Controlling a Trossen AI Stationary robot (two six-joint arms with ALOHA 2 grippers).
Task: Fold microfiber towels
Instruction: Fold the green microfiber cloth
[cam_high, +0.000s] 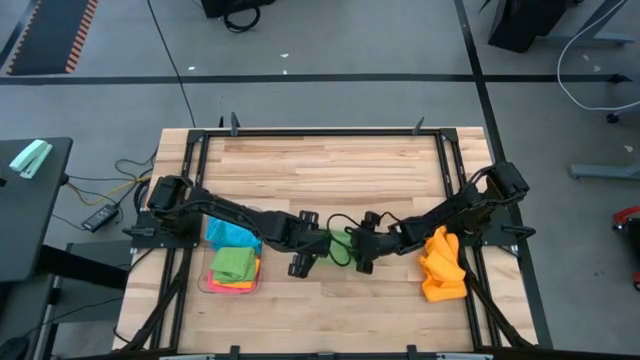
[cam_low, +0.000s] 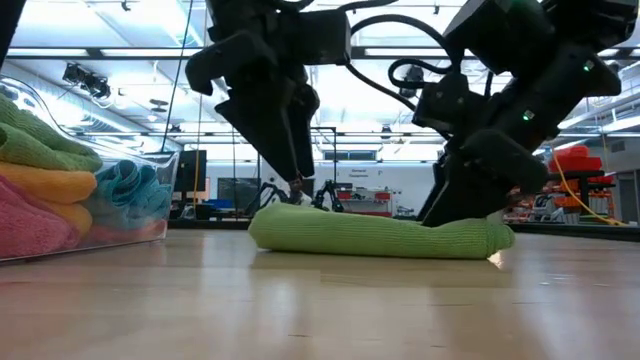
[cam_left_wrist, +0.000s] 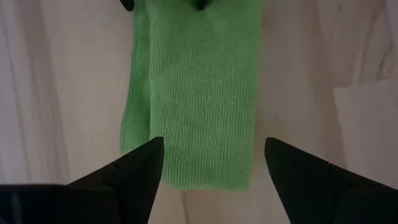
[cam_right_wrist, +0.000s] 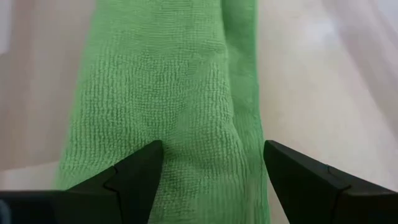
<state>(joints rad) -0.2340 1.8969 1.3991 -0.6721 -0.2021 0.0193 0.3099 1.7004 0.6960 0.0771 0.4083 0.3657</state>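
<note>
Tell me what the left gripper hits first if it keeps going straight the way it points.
Most likely the green towel: the left gripper is open, fingers astride its near end, pointing down at it on the wooden table.

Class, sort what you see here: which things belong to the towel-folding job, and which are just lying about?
Job:
green towel between both open hands
orange towels
towels in clear tray

Lying about:
black device on the floor
cables

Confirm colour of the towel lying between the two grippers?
Green, plain, no pattern. The towel shows best in the left wrist view, lying folded on the table.
</note>
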